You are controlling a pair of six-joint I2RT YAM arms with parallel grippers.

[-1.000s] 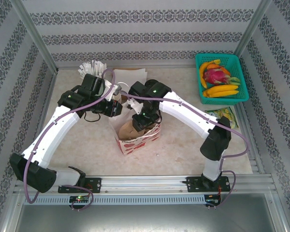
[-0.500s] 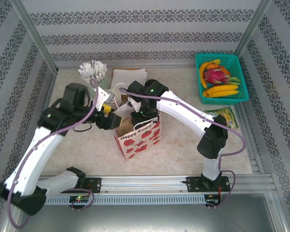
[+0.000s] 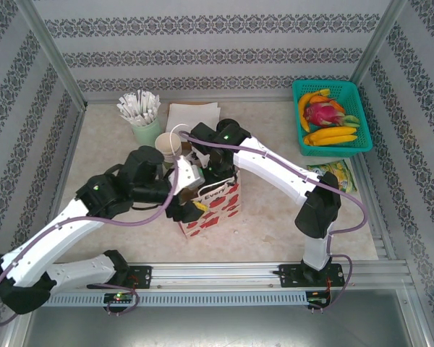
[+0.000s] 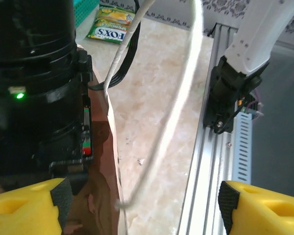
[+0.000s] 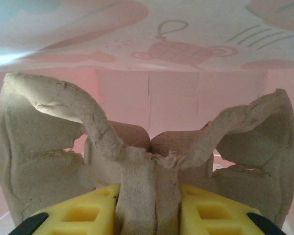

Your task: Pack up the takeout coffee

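The strawberry-printed paper gift bag stands upright mid-table. My right gripper reaches down into it. Inside, in the right wrist view, my right gripper is shut on the middle rib of a grey pulp cup carrier. My left gripper sits at the bag's front-left side. In the left wrist view my left gripper is open, its yellow fingers wide apart. The bag's rim and white cord handle lie between them, untouched. The takeout coffee is hidden.
A stack of lidless paper cups, a pale green cup of white sticks and white napkins stand behind the bag. A teal fruit basket is at the back right, a sweets packet below it. The aluminium rail borders the near edge.
My left arm swung from the left of the bag round to its front-left side, and its gripper opened. The bag went from tilted to upright. My right gripper stayed in the bag.
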